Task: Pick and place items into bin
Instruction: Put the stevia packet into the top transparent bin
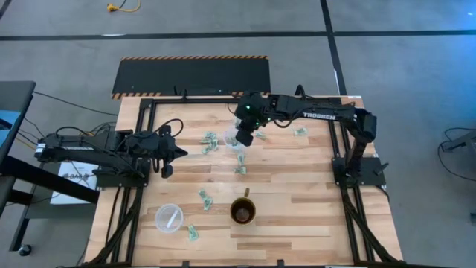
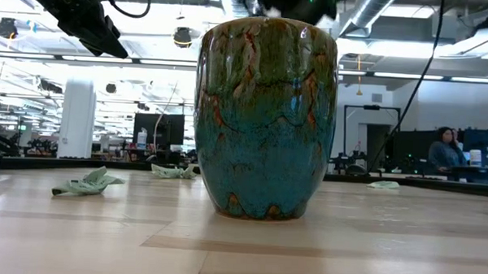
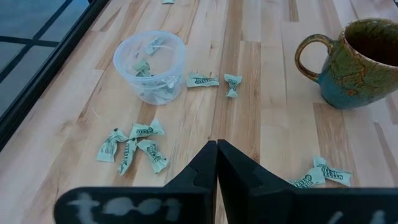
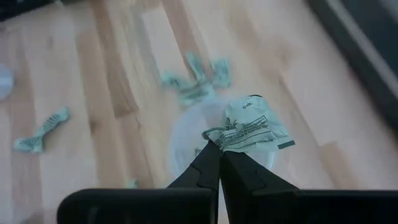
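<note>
Pale green-and-white wrapper (image 4: 249, 127) pinched between the closed fingers of the right gripper (image 4: 219, 155), hanging directly above a clear plastic tub (image 4: 186, 134) that shows blurred at the centre of the right wrist view. In the overhead view the right gripper (image 1: 244, 138) sits just above centre frame, its arm reaching in from the upper right.

The job looks only partly done. A tub (image 3: 151, 65) at upper left of the left wrist view already holds a few wrappers, though whether it is the same one under the right gripper cannot be told. Much remains loose on the wooden table (image 1: 297, 186): a cluster of four wrappers (image 3: 130, 144) at lower left of the left wrist view, a pair (image 3: 214, 81) just beside the tub, another (image 3: 320, 174) at lower right, and in the overhead view single pieces near the upper right (image 1: 300, 132) and along the bottom (image 1: 193, 233). The held wrapper appears ready to drop; many more pickups are likely needed.

The left gripper (image 1: 165, 153) waits at the left edge of the table, its fingers pressed together on nothing, as its own wrist view (image 3: 216, 165) shows.

Only the right wrist view reveals the held wrapper; overhead, the gripper hides it. The table-level view is filled by a glazed blue-green mug (image 2: 265, 117), with a few wrappers (image 2: 86, 183) behind it and a seated person (image 2: 448, 152) far off at right. Overhead, the same mug (image 1: 243, 211) reads as a small dark cup at lower centre, with a second clear tub (image 1: 169, 217) at lower left.
</note>
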Controlling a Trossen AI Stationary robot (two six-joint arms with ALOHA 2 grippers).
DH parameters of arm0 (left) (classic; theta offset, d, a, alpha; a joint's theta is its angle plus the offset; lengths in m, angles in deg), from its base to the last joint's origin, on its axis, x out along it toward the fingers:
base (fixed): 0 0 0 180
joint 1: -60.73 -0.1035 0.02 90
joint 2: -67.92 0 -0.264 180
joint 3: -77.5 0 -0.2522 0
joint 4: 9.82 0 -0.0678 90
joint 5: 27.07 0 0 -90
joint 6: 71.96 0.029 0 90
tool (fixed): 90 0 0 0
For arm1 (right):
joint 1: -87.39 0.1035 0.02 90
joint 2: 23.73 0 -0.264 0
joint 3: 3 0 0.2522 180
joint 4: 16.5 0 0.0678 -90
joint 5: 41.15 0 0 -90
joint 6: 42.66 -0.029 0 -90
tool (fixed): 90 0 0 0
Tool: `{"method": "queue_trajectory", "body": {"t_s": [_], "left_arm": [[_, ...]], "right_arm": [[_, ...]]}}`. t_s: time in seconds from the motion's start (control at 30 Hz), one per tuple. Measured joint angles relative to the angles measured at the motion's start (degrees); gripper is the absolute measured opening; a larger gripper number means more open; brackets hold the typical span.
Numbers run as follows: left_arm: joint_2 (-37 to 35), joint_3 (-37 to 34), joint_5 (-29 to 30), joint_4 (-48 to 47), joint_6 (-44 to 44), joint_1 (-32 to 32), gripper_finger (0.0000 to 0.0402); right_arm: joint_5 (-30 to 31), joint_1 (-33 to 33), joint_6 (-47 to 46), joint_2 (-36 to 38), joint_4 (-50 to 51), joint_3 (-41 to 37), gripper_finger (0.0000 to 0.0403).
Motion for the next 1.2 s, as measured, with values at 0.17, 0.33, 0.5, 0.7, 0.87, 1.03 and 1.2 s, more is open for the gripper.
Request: {"method": "queue_trajectory", "body": {"t_s": [0.17,0.33,0.5,0.7,0.87,1.03,1.2], "left_arm": [[0.0,0.0,0.0,0.0,0.0,0.0,0.0],[0.0,0.0,0.0,0.0,0.0,0.0,0.0],[0.0,0.0,0.0,0.0,0.0,0.0,0.0],[0.0,0.0,0.0,0.0,0.0,0.0,0.0],[0.0,0.0,0.0,0.0,0.0,0.0,0.0],[0.0,0.0,0.0,0.0,0.0,0.0,0.0],[0.0,0.0,0.0,0.0,0.0,0.0,0.0]], "right_arm": [[-0.9,-1.7,0.0,-0.9,-2.8,-3.5,0.0],[-2.1,-1.2,0.7,-1.8,-6.5,-4.0,0.0],[-6.4,-0.7,0.5,-3.7,-7.3,-3.9,0.0],[-6.3,-0.6,0.4,-7.4,-8.5,-4.0,0.0],[-5.6,-0.7,0.5,-8.5,-9.6,-3.9,0.0],[-5.1,-0.6,0.9,-7.8,-9.5,-3.9,0.0006],[-5.1,-0.7,0.9,-7.8,-9.2,-3.9,0.0033]]}}
